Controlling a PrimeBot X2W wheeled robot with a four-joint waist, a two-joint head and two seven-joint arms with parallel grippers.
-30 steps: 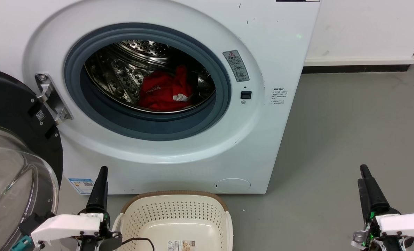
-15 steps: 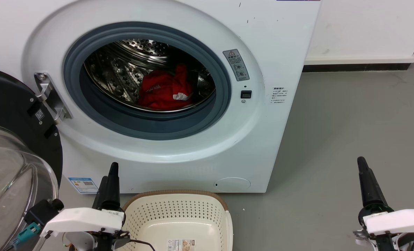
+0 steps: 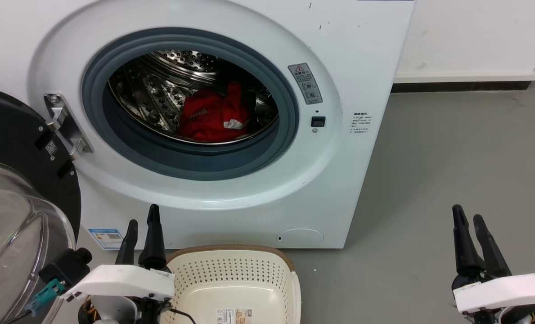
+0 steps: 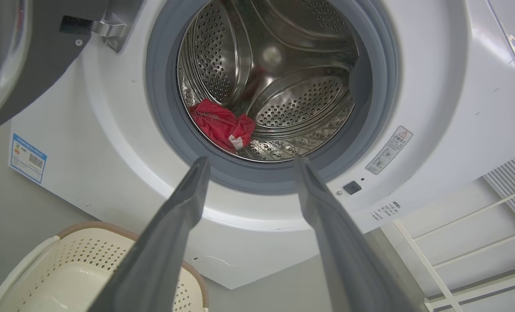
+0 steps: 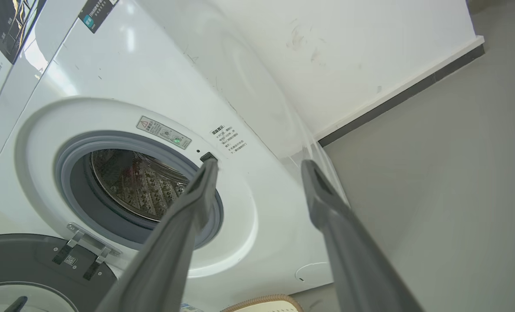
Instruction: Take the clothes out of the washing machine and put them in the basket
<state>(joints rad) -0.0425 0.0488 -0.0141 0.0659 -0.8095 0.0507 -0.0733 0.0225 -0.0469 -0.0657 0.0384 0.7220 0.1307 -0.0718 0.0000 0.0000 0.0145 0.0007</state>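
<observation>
Low before the washer (image 3: 361,67), left gripper (image 3: 143,216) and right gripper (image 3: 467,213) are hanging spread, empty; left should, I judge, be reaching over the seal (image 3: 191,166), pinching clothes (image 3: 209,119) mid-heap.

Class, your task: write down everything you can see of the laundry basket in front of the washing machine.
The basket is cream plastic and rounded-rectangular, with rows of small holes in its walls and a brown woven-look rim. A printed label sits on its base. It stands upright on the grey floor, close in front of the washing machine and below the open porthole. The part of its inside that shows holds no clothes. Its near end is cut off by the picture edge.
</observation>
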